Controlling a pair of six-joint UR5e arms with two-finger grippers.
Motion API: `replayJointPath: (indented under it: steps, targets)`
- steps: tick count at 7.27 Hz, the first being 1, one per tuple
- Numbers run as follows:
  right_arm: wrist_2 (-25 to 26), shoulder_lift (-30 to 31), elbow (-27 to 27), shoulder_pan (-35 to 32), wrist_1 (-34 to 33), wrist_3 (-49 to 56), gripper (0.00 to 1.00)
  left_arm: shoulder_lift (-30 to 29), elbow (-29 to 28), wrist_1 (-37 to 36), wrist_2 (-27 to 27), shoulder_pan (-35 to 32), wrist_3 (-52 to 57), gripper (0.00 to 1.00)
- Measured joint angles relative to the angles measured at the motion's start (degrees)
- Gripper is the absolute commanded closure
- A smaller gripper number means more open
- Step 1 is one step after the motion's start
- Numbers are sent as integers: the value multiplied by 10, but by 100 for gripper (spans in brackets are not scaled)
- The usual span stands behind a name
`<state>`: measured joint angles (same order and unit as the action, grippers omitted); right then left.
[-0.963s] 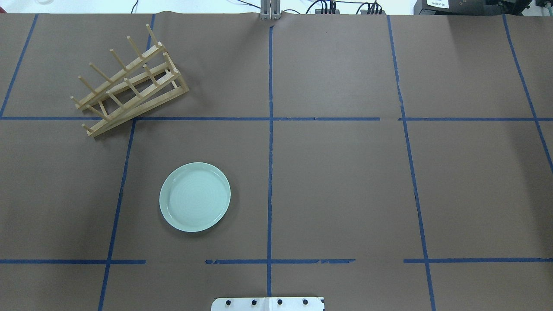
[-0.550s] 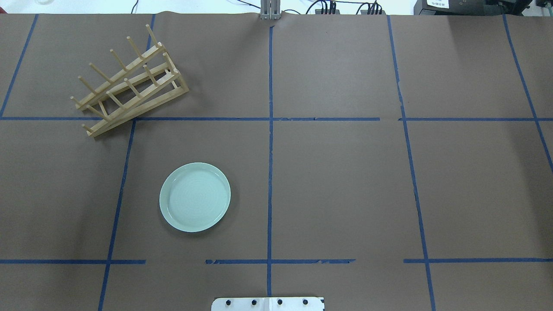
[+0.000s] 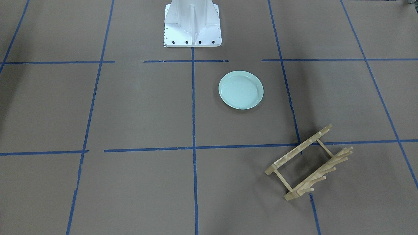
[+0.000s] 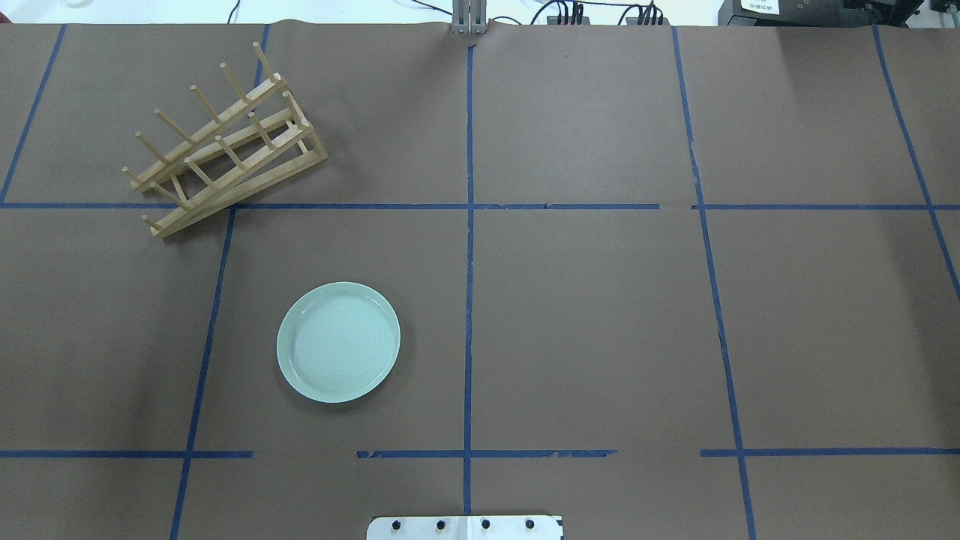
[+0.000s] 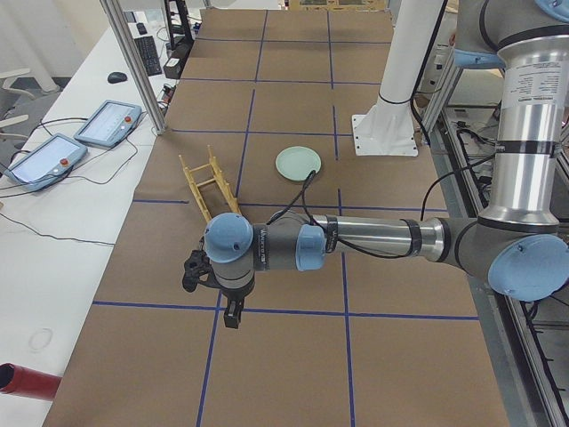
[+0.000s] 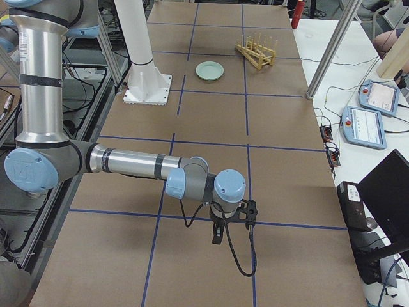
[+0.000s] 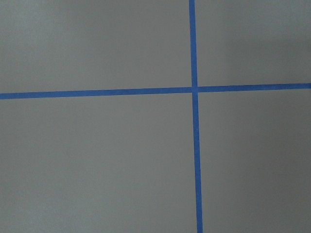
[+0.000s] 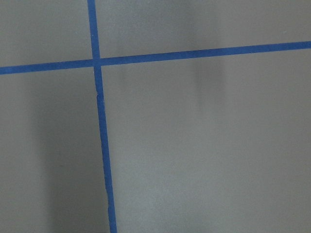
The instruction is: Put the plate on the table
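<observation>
The pale mint-green plate (image 4: 338,342) lies flat and upright on the brown paper-covered table (image 4: 600,315), left of the middle tape line and near the robot base. It also shows in the front view (image 3: 241,90) and in both side views (image 5: 298,163) (image 6: 209,70). Neither arm is near it. My left gripper (image 5: 233,316) hangs over the table far out at my left end. My right gripper (image 6: 217,236) hangs over the table far out at my right end. I cannot tell whether either is open or shut. Both wrist views show only paper and blue tape.
A light wooden peg rack (image 4: 225,142) stands at the far left, beyond the plate, apart from it. The white robot base (image 3: 192,24) sits at the table's near edge. Tablets (image 5: 107,123) and cables lie on the side bench.
</observation>
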<state>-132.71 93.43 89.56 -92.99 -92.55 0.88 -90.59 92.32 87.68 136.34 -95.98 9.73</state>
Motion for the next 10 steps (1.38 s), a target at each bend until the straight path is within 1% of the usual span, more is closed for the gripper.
replayJointPath:
  steps: [5, 10]
  targets:
    - [0, 0, 0, 0, 0, 0, 0, -6, -41, 14, 2, 2, -2, 0]
    - [0, 0, 0, 0, 0, 0, 0, -27, -43, 8, -2, 19, -24, 0]
